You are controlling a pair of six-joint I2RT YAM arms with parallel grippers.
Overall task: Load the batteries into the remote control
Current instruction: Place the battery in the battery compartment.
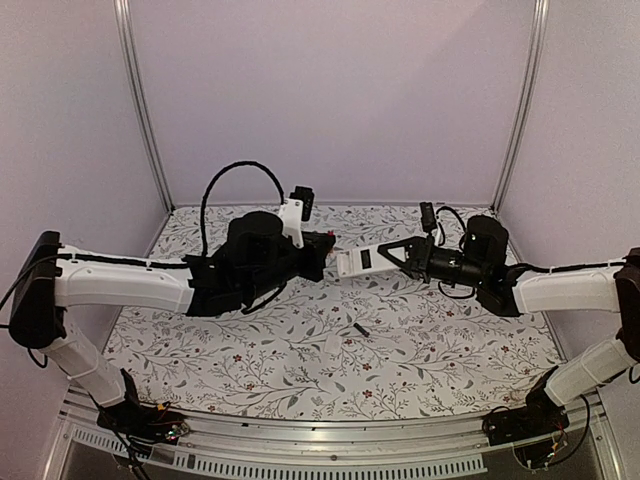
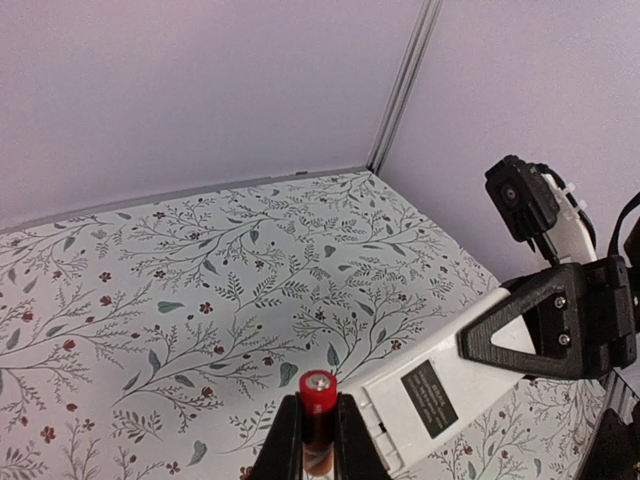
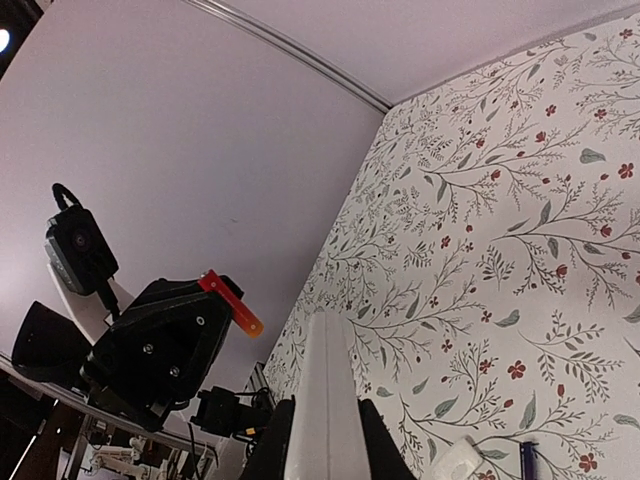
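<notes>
**Battery (image 2: 318, 392) pinched in left claw (image 2: 318, 425), remote control (image 1: 362, 261) gripped in right claw (image 1: 402, 256)**

My left claw is drawn in narrow on the battery. One finger presses each side of the red cylinder, and its capped end pokes out past my fingertips. I am holding it in the air above the floral tablecloth (image 1: 250, 372), not resting on it.

My right claw is closed across one end of the remote control, with a black triangular finger on each long side. The remote juts out level toward my left claw, also off the cloth. In the left wrist view it shows a white side with a small dark label. Its free, ribbed end sits just beside the battery, on the right. I cannot tell whether the two touch.

In the right wrist view the remote is edge-on, a pale blade running out between my fingers. Beyond it is my left claw, with the red battery sticking out of its tip.

From above, both claws meet over the middle of the table, toward the back wall. Closer to my bases, a short dark stick (image 1: 360, 329) and a small pale piece (image 1: 330, 347) lie on the cloth, near each other but apart. Both are too small for me to make out what they are.
</notes>
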